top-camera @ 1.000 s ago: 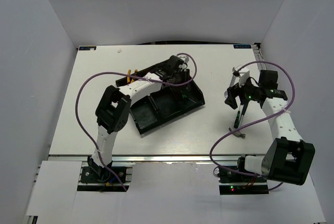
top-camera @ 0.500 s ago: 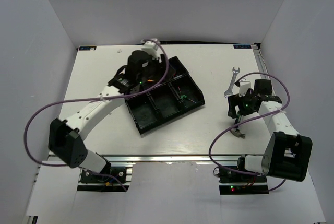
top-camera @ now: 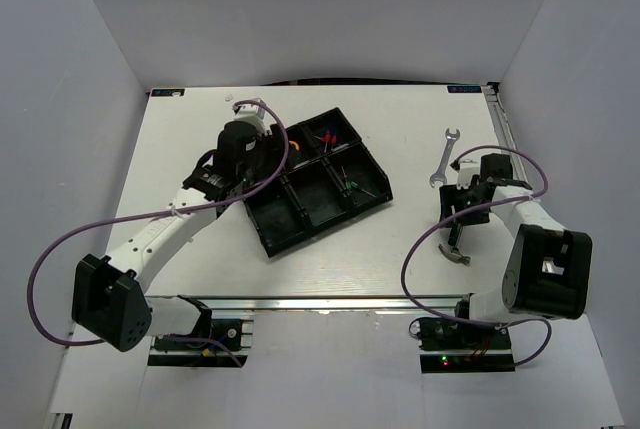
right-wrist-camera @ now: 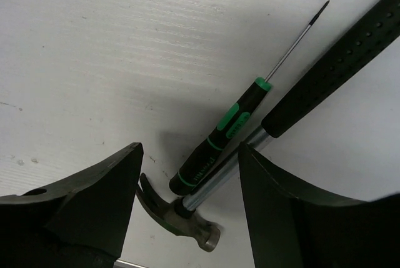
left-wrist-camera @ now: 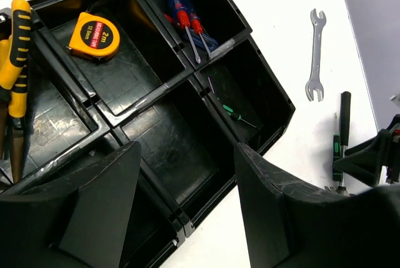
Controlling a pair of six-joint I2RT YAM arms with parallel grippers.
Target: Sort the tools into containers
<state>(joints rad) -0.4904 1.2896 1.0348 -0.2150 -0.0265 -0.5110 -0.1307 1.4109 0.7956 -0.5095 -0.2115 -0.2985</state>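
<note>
The black tray (top-camera: 372, 201) lies angled at mid-table. Its containers hold a yellow tape measure (left-wrist-camera: 94, 35), yellow-handled pliers (left-wrist-camera: 17, 74), red-blue screwdrivers (left-wrist-camera: 186, 20) and a small green-black tool (left-wrist-camera: 230, 110). My left gripper (left-wrist-camera: 187, 208) hangs open and holds nothing over the tray's left edge (top-camera: 238, 181). On the table to the right lie a silver wrench (top-camera: 444, 157), a hammer (right-wrist-camera: 206, 187) and a green-black screwdriver (right-wrist-camera: 220, 140) side by side. My right gripper (right-wrist-camera: 187, 208) is low and open, its fingers on either side of the hammer's neck and the screwdriver's handle, touching neither.
In the top view the hammer head (top-camera: 459, 257) shows near the table's front edge, just below the right gripper (top-camera: 461, 215). Grey walls close in the table on three sides. Purple cables loop off both arms.
The left arm swung left over the tray and its jaws widened. The right gripper dropped onto the hammer and screwdriver, its jaws narrowing.
</note>
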